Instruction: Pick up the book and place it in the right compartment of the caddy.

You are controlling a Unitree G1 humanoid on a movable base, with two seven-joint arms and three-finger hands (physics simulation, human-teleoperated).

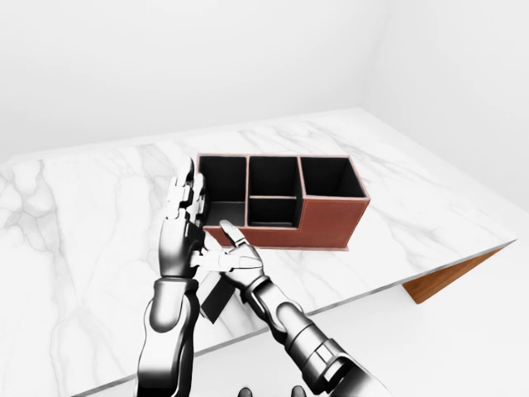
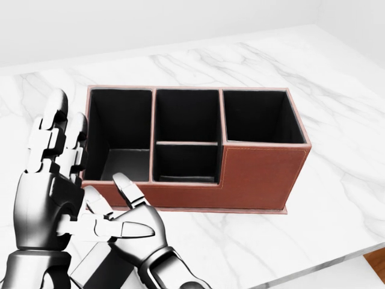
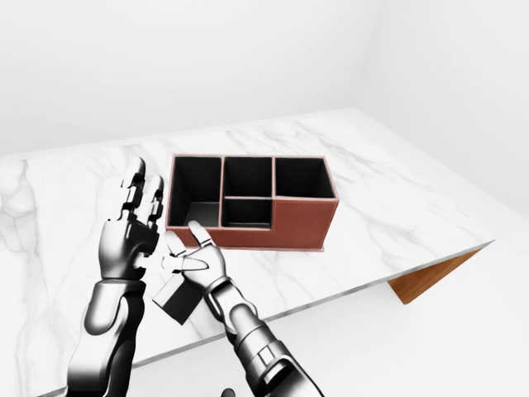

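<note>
both open hands [image 2: 84,211] flank the book [image 3: 178,298] (caddy [image 2: 264,171] beside).

A bare simulated room is shown, marked as no particular kind of home or workplace. Plain white walls [image 1: 248,58] are seen behind a white marble-veined tabletop [image 1: 74,207], on which a brown desk caddy [image 1: 331,222] with black compartments is set.

White marble table [image 1: 83,215] in a bare white room.
Plain pale walls [image 1: 165,58] rise behind the table; beneath its right corner shows a brown wooden underside [image 1: 438,281].
</note>
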